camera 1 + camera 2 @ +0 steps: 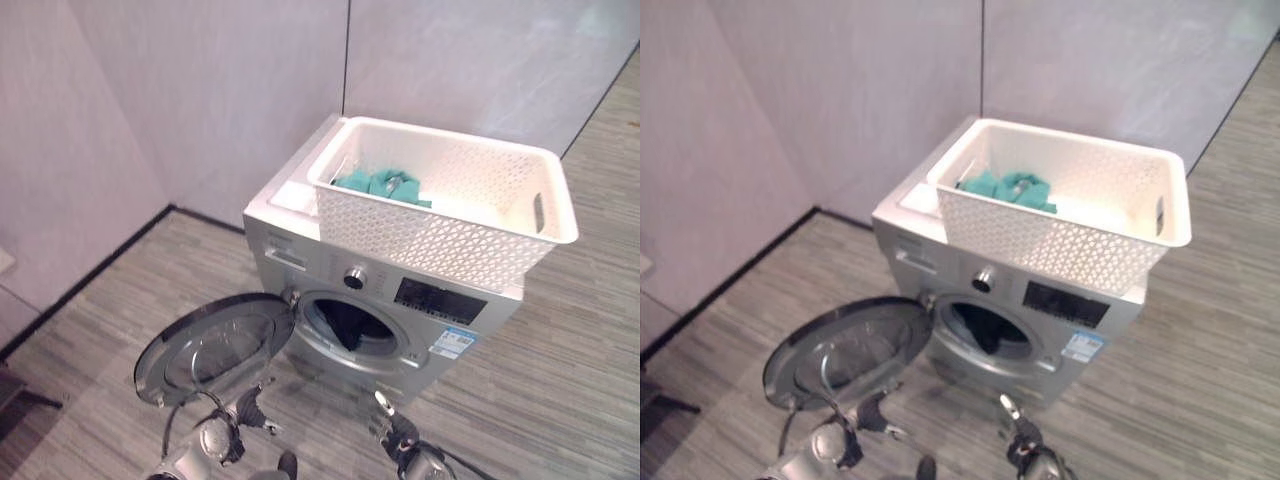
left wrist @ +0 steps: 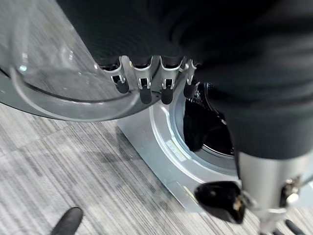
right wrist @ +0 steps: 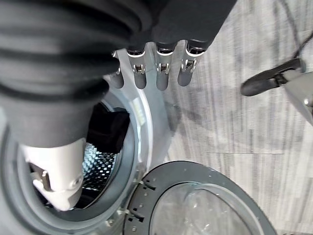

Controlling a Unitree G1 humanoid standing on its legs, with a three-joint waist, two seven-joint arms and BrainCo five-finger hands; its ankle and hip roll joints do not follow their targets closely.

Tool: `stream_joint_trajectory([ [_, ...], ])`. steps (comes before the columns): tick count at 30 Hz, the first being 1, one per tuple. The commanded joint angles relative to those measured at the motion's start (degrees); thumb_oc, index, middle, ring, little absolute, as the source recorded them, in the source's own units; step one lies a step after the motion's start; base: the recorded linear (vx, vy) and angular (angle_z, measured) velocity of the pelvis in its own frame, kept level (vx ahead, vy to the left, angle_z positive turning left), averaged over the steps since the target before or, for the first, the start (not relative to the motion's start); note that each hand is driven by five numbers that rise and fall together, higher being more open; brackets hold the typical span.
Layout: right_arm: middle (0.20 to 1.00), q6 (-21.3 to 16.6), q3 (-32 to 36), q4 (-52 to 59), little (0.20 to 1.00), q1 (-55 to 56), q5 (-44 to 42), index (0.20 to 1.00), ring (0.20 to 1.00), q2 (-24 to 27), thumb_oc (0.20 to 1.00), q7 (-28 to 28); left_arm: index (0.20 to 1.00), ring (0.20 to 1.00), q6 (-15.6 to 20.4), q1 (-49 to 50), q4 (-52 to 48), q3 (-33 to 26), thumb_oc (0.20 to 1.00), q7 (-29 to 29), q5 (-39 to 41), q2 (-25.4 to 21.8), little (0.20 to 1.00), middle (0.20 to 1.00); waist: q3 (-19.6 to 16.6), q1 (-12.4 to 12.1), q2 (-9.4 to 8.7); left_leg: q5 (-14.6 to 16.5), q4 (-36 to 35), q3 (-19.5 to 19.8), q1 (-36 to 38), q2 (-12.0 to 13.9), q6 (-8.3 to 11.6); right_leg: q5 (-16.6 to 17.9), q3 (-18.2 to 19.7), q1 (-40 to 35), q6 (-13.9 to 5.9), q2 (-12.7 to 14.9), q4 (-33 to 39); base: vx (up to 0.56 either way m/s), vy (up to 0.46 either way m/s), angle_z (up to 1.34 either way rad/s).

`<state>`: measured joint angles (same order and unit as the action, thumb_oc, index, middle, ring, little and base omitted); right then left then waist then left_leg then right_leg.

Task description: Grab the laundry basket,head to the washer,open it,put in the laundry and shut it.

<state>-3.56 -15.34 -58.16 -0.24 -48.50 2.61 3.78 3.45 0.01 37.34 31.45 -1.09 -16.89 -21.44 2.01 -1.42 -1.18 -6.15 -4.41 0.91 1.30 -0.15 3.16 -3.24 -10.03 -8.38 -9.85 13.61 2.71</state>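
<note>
A white lattice laundry basket [image 1: 440,240] sits on top of the silver front-loading washer [image 1: 300,262]. Teal laundry [image 1: 385,185] lies inside the basket at its left end. The round washer door [image 1: 215,345] is swung wide open to the left. A dark cloth [image 1: 345,325] lies in the drum and hangs at the opening's lip [image 3: 107,129]. My left hand [image 1: 255,408] hovers low beside the door's edge, fingers [image 2: 142,83] relaxed and empty. My right hand [image 1: 395,425] is low in front of the washer, fingers [image 3: 159,73] straight, holding nothing.
The washer stands against a pale wall [image 1: 200,90] in a corner. Grey striped flooring [image 1: 570,370] stretches out to the right and in front. A black baseboard [image 1: 90,280] runs along the left wall.
</note>
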Motion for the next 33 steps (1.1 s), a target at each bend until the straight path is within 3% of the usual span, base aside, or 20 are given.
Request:
stream_joint_trajectory([
  [1,1.0,-1.32,-0.23,-0.54,1.0,-7.41,5.44,1.0,1.0,1.38,1.0,-0.5,1.0,1.0,1.67,-3.57,2.34,1.68,1.0,1.53,-0.86,1.13,1.0,1.0,-0.75,-1.34,0.28,9.8,0.57,-0.22,4.21,3.35,-0.71,4.08,-1.34,3.04,-1.35,1.71,-1.66,0.0,0.0,0.0],
  [9,1.0,-2.13,-5.76,10.41,1.0,-4.53,6.96,1.0,1.0,4.53,1.0,2.18,1.0,1.0,1.87,-2.73,3.29,1.09,1.0,1.32,0.68,2.3,1.0,1.0,-0.89,-0.94,0.43,8.76,0.14,-0.62,3.76,3.97,-0.09,5.34,-0.97,3.52,-0.99,1.06,0.18,0.0,-0.032,-0.02],
  [26,1.0,-1.01,-5.61,8.35,1.0,-0.08,19.63,1.0,1.0,9.02,1.0,2.63,1.0,1.0,2.05,-1.1,3.1,-1.44,1.0,0.79,-0.79,0.7,1.0,1.0,0.07,-0.27,-0.02,8.76,0.31,-1.24,3.51,4.69,0.05,5.71,0.31,4.15,-0.88,0.65,0.91,0.02,-0.009,-0.03],
  [33,1.0,-1.23,-0.8,2.64,1.0,0.92,23.34,1.0,1.0,9.75,1.0,1.0,1.0,1.0,2.08,-0.88,-1.56,-3.1,1.0,0.35,-1.0,-2.11,1.0,1.0,2.81,-0.32,-1.37,11.58,7.52,0.14,-1.21,3.26,-0.5,5.13,0.11,4.88,-0.83,1.73,-0.59,-0.02,0.023,0.01],
])
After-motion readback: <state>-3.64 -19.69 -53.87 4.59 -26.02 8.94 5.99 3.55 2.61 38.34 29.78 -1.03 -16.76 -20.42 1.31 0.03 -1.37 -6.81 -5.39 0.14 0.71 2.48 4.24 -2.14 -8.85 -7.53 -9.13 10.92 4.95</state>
